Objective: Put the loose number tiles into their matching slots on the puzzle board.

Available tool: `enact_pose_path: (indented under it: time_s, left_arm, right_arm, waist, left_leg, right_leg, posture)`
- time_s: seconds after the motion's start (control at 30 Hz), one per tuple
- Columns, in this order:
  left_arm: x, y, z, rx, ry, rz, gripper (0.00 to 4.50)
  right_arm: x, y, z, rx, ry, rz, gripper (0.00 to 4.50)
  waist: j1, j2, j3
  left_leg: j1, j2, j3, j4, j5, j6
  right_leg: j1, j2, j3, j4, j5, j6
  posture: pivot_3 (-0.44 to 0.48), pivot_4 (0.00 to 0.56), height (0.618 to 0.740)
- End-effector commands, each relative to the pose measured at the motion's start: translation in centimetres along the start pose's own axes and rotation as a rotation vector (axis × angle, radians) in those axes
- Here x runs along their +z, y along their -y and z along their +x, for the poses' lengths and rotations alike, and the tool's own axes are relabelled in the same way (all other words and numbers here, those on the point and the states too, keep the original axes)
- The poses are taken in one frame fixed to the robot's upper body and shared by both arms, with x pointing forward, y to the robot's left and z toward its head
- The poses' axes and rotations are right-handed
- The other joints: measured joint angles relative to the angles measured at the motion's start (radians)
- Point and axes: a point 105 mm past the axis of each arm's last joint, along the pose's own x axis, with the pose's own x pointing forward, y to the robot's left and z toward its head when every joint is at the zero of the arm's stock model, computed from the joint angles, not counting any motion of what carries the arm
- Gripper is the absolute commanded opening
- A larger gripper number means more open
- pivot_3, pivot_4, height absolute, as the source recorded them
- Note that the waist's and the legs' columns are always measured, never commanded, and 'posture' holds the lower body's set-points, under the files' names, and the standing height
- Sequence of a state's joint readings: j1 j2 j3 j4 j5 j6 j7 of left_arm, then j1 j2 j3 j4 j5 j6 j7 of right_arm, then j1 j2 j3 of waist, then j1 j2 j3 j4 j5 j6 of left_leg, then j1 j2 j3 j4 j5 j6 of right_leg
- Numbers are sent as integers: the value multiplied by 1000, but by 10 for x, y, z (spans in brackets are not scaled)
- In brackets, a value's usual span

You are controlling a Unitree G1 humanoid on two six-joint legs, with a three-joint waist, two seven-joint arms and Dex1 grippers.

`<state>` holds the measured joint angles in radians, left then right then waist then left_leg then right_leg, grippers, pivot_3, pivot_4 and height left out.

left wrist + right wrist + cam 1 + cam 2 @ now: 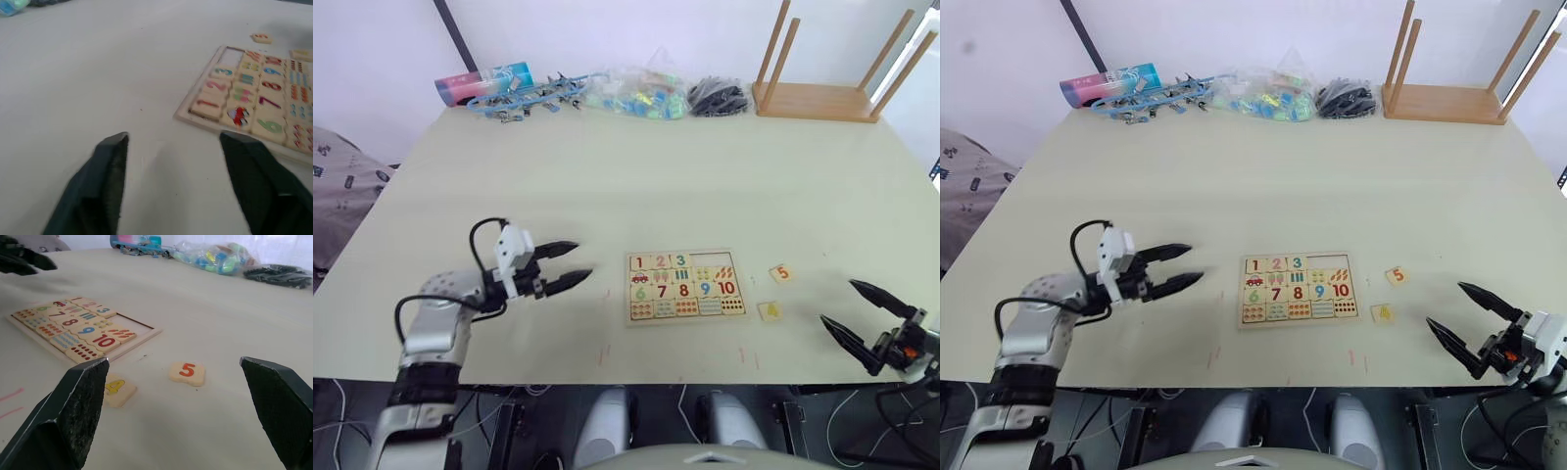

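The puzzle board lies flat near the table's front, between my two arms. Tiles 1, 2 and 3 sit in its top row, and the two slots at that row's right end are bare wood. Two loose number tiles lie on the table right of the board: the orange 5 and, nearer the front edge, the yellow 4. My left gripper is open just left of the board, empty. My right gripper is open and empty, right of the 4 and 5.
An upturned wooden stool stands at the back right. Along the back edge lie a coloured tube, blue parts, a bag of coloured pieces and a bag of black pieces. Faint red marks line the front edge.
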<state>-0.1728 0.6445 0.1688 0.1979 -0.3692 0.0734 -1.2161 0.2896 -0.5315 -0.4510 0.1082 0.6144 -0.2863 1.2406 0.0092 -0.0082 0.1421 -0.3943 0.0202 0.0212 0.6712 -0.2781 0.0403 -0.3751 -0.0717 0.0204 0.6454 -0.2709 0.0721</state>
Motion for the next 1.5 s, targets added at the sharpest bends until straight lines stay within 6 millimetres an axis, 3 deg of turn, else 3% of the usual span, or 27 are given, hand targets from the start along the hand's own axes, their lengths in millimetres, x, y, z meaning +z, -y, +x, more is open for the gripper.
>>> enact_pose_path:
  time_s: [0.03, 0.43, 1.5]
  left_arm:
    - [10, -1, -17, 37, 29, 57, 4437]
    - [-9, 13, -52, 104, -15, 25, 4437]
    - [-4, 19, -44, 41, -22, 41, 4437]
  right_arm:
    - [5, 6, -9, -19, -10, -33, 4500]
    - [-9, 14, -27, -39, -124, 0, 4500]
    - [-11, 15, -27, 15, -140, -4, 4500]
  waist:
    - [1, 0, 0]
    - [3, 0, 0]
    - [4, 0, 0]
  left_leg:
    - [0, 1, 0, 0, 0, 0]
    - [0, 1, 0, 0, 0, 0]
    - [0, 1, 1, -1, 0, 0]
  right_leg:
    - [0, 0, 0, 0, 0, 0]
    - [0, -1, -1, 0, 0, 0]
    - [0, -1, -1, 0, 0, 0]
  posture:
    - [0, 150, 740]
    - [0, 150, 740]
    - [0, 150, 740]
